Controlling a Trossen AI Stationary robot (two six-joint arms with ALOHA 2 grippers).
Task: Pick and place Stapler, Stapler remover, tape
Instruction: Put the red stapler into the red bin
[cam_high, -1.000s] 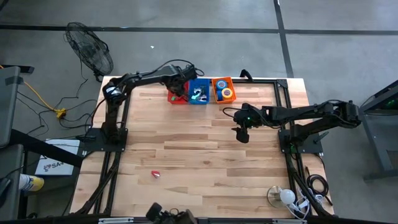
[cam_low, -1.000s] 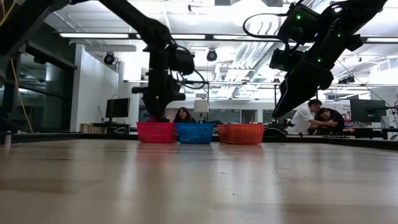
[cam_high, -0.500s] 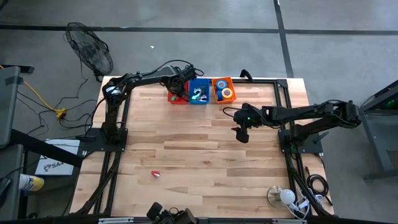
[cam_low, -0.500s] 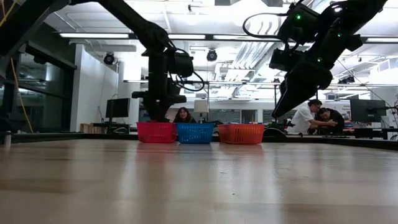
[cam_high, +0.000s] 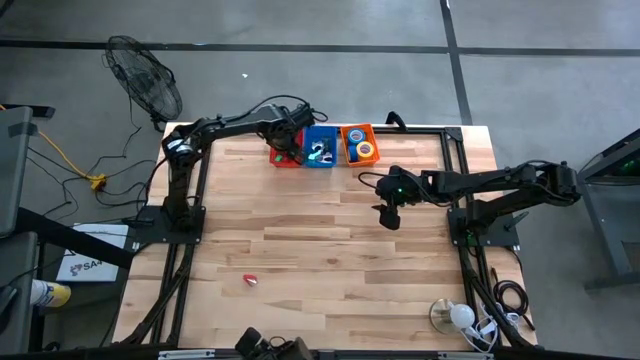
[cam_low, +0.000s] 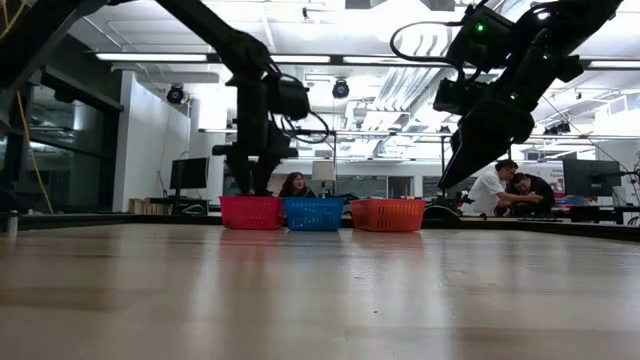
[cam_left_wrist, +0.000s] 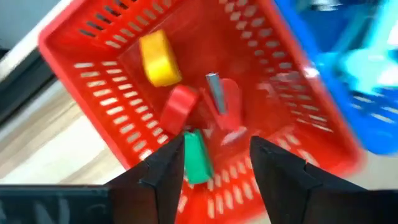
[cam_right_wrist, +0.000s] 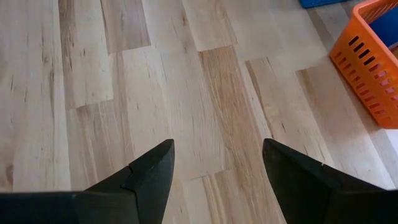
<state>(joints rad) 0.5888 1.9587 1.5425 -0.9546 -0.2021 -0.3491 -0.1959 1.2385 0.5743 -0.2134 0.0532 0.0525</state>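
Left wrist view alone: a few different objects (cam_left_wrist: 186, 118) inside red basket (cam_left_wrist: 93, 81)

Left gripper (cam_left_wrist: 214, 165) reaches toward twelve o'clock, fingers apparently spread; right gripper (cam_right_wrist: 214, 168) hangs near three o'clock, fingers parted.

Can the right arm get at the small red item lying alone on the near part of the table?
Probably yes: the right tool hangs open and empty above bare wood, and nothing stands between it and the red item.
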